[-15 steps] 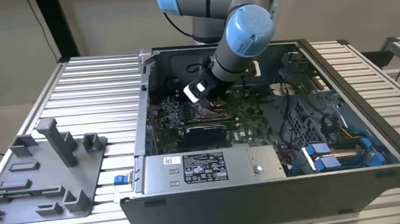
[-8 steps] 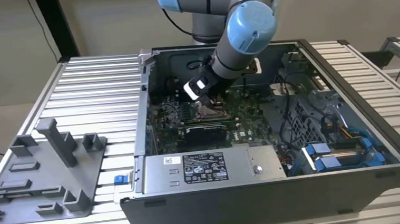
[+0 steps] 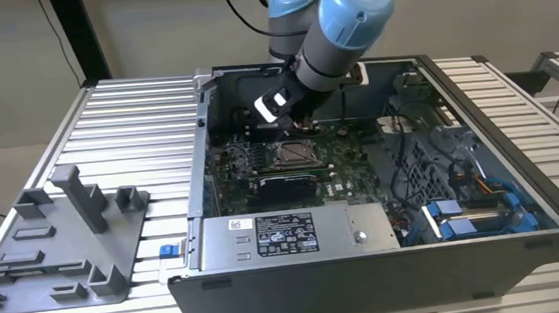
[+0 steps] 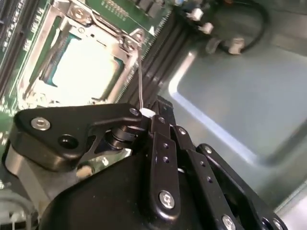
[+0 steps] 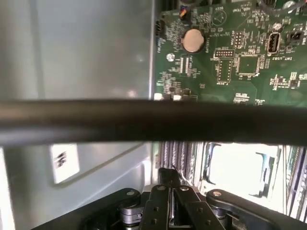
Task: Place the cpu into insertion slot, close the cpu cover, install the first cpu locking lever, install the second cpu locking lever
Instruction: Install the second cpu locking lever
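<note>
cpu | glare-washed | cut off by tool

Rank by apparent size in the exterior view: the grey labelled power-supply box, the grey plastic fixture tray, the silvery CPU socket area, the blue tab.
1. Grey plastic fixture tray and grey labelled power-supply box: the tray looks larger, so it ranks ahead of the box.
2. Silvery CPU socket area.
3. Blue tab, smallest.

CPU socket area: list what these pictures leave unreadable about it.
- Locking levers: in the second wrist view a thin wire lever runs down behind the gripper; its lower end is hidden, so latched or free cannot be told.
- The cpu top is washed out by glare in both wrist views.
- First wrist view: a black bar crosses the board.
- Exterior view: the insertion slot is too small for detail.
</note>
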